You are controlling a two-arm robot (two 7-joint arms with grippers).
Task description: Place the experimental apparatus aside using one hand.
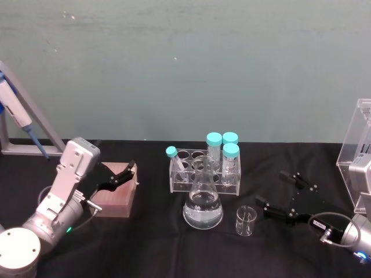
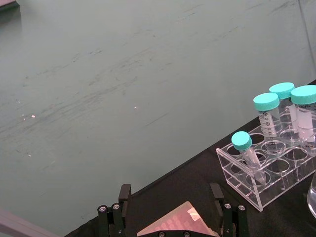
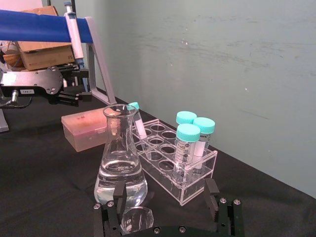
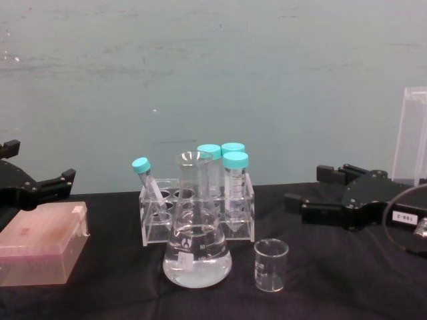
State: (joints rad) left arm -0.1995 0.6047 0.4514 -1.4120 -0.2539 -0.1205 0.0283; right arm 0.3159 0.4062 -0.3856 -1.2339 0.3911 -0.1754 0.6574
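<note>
Black table [image 1: 162,249]: flask [image 1: 203,204] beside beaker [image 1: 246,222]; right claw [image 1: 271,186] near (spread), left claw [image 1: 125,172] spread.

flask [image 3: 120,163]: "250 ml" | capped tubes [image 2: 267,118]: grad. nos., too small to read

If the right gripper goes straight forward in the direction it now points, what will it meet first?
Probably the tube rack with its capped tubes, which sits ahead of the open right gripper. The conical flask stands to one side. The small glass beaker is lower, so the gripper should pass over it.
</note>
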